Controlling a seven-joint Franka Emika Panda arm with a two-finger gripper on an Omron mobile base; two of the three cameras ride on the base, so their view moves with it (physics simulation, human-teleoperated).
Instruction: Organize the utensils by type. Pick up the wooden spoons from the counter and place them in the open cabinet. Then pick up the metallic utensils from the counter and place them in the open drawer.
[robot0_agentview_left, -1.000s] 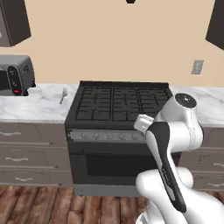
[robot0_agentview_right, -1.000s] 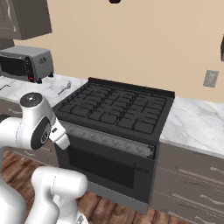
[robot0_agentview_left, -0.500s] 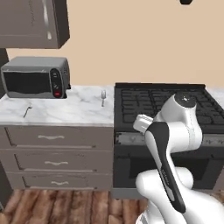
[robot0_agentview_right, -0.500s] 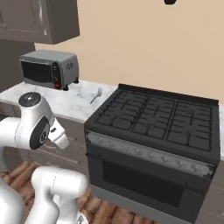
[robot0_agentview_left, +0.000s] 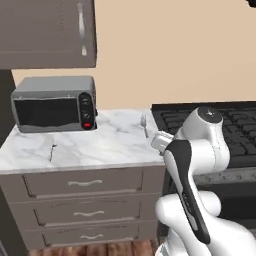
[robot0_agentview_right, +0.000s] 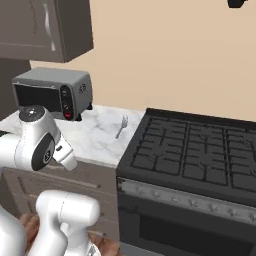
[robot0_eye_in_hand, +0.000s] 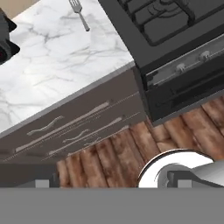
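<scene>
A silvery metal fork (robot0_agentview_left: 143, 124) (robot0_agentview_right: 121, 126) (robot0_eye_in_hand: 80, 13) lies on the white marble counter (robot0_agentview_left: 100, 145) (robot0_agentview_right: 95, 135) (robot0_eye_in_hand: 52, 65), close to the stove's left edge. A second thin dark utensil (robot0_agentview_left: 52, 149) lies near the counter's front left. My arm is folded in front of the counter, the hand looking down at the drawer fronts and floor. My gripper (robot0_eye_in_hand: 111, 183) is open with nothing between its tips, well short of the fork. The wooden spoons, the open cabinet and the open drawer are out of view.
A grey toaster oven (robot0_agentview_left: 54, 103) (robot0_agentview_right: 54, 92) stands at the back left of the counter under a shut wall cabinet (robot0_agentview_left: 47, 32). Three shut drawers (robot0_agentview_left: 82, 200) (robot0_eye_in_hand: 70, 127) sit below. A black stove (robot0_agentview_right: 195, 155) (robot0_eye_in_hand: 175, 39) is to the right. Wood floor (robot0_eye_in_hand: 118, 153) lies underneath.
The whole picture has shifted right, so the base has driven left along the counter. The toaster oven and the fork have come nearer. The arm's pose and open gripper are unchanged.
</scene>
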